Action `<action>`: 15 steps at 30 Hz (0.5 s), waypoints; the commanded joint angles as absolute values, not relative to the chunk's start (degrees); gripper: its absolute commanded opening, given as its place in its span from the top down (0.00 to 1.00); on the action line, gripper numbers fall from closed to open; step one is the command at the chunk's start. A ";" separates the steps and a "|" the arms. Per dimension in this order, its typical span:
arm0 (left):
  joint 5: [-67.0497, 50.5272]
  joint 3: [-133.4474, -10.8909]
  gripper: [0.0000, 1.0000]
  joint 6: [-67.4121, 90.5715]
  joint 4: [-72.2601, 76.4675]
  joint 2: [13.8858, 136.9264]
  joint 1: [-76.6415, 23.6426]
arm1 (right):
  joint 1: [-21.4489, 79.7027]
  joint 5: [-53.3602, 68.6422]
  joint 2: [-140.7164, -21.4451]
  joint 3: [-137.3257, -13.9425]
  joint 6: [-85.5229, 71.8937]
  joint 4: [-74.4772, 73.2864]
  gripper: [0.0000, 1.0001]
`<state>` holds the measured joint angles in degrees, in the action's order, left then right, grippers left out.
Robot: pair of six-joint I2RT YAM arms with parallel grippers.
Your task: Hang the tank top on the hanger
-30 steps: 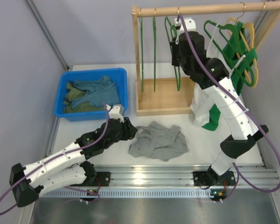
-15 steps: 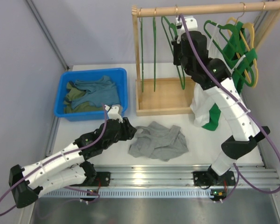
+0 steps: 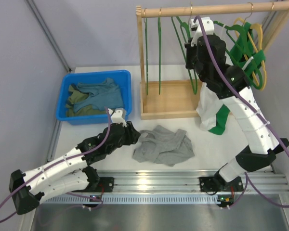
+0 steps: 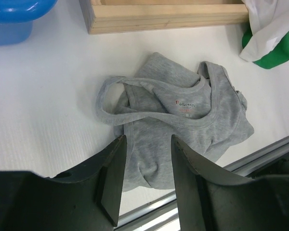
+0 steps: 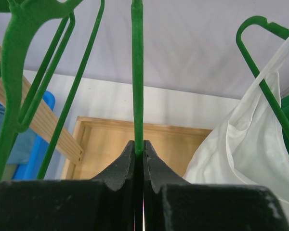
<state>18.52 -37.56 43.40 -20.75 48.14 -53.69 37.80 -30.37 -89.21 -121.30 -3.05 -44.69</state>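
The right fingers (image 5: 118, 173) pinch the hanger (image 5: 137, 72) by its thin wire on the rail (image 3: 216, 8), likely to lift it off. The left fingers (image 4: 111, 183) gape over the tank top (image 4: 183, 125), crumpled on the table (image 4: 48, 110), poised to grab.

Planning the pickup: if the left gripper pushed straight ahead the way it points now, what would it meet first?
Most likely the tank top: in the wrist view its crumpled near edge lies just ahead, between the open fingers of the left gripper. The exact gap is unclear.
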 commanded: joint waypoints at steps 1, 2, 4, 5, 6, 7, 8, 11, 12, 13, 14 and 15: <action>20.47 -37.44 0.53 43.86 -20.74 48.07 -53.53 | 37.44 -31.20 -84.65 -118.66 -3.51 -41.49 1.00; 21.44 -37.44 0.53 44.12 -21.18 48.42 -53.53 | 37.44 -31.03 -82.90 -116.48 -3.95 -41.05 1.00; 22.06 -37.53 0.53 44.73 -21.79 49.13 -53.53 | 37.44 -30.41 -81.13 -114.53 -4.39 -40.87 1.00; 22.23 -37.62 0.53 44.91 -21.80 49.91 -53.53 | 37.44 -30.15 -79.56 -113.04 -4.83 -40.96 1.00; 22.24 -37.62 0.53 45.00 -21.71 50.44 -53.61 | 37.44 -29.62 -78.67 -112.33 -5.27 -41.57 1.00; 22.58 -38.05 0.53 45.17 -21.97 51.67 -53.53 | 37.44 -29.36 -76.92 -110.76 -5.62 -42.18 1.00; 22.85 -38.23 0.53 45.35 -21.97 52.38 -53.53 | 37.44 -29.01 -75.86 -109.61 -6.58 -42.54 1.00; 24.52 -39.90 0.52 45.88 -22.58 56.05 -53.44 | 37.44 -26.82 -70.08 -102.61 -9.30 -43.59 1.00; 25.83 -40.51 0.52 46.49 -22.85 57.29 -53.44 | 37.44 -25.07 -68.40 -100.57 -10.01 -43.94 1.00; 26.54 -41.91 0.53 46.93 -23.37 58.61 -53.44 | 37.44 -24.27 -64.99 -98.55 -10.72 -44.73 1.00; 27.41 -42.62 0.53 47.63 -24.86 61.41 -53.44 | 37.44 -23.47 -63.30 -94.96 -12.29 -45.52 1.00; 27.77 -43.32 0.53 48.16 -25.05 62.74 -53.35 | 37.44 -21.73 -61.72 -93.09 -13.00 -46.05 1.00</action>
